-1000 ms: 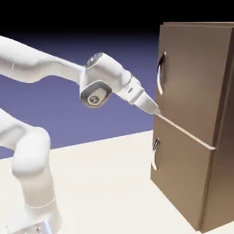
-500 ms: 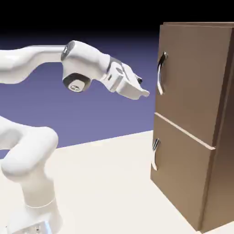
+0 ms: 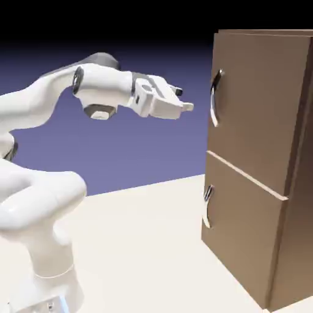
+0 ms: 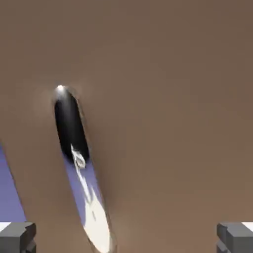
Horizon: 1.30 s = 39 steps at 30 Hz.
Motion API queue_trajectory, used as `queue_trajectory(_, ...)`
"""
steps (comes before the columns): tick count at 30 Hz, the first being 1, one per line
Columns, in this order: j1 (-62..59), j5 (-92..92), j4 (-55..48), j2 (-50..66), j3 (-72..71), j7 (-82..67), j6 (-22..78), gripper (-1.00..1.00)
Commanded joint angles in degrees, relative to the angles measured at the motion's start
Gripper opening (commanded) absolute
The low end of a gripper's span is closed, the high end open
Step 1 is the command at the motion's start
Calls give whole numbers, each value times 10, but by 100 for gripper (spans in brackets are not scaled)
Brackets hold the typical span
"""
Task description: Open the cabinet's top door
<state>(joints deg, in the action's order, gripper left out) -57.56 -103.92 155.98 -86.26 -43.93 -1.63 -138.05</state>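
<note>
The brown wooden cabinet (image 3: 301, 202) stands at the exterior view's right. Its top door (image 3: 263, 104) lies flush and carries a long curved silver handle (image 3: 214, 98) near its left edge. My gripper (image 3: 188, 107) hovers level at that handle's height, a short gap to its left, touching nothing. In the hand view the door's wood (image 4: 173, 99) fills the picture, and the handle (image 4: 74, 143) runs down the left side. Both grey fingertips (image 4: 17, 237) sit far apart at the bottom corners. The gripper (image 4: 126, 239) is open with nothing between them.
Below the top door is a shorter lower door (image 3: 244, 238) with a small silver handle (image 3: 208, 206). The cream table (image 3: 140, 244) stretches from the arm's base to the cabinet's foot.
The hand has risen from the seam between the two doors to the top handle's height, drawn back slightly left, and levelled out. The jaws stayed open.
</note>
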Motion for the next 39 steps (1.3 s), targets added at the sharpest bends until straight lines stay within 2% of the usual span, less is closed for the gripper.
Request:
queue_trajectory(1, -14, -25, -1, -13, -11, -11, 9, 0)
queue_trajectory(13, -160, -286, -14, -147, -121, -121, 99, 0)
queue_trajectory(18, -251, -342, -83, -147, -150, -109, 117, 0)
queue_trajectory(19, -251, -342, -83, -147, -150, -109, 117, -100)
queue_trajectory(20, -251, -342, -83, -147, -150, -109, 117, -100)
queue_trajectory(30, -217, -325, 61, -116, -33, -232, 366, -100)
queue_trajectory(39, -264, -221, 108, -21, 102, -339, 590, -100)
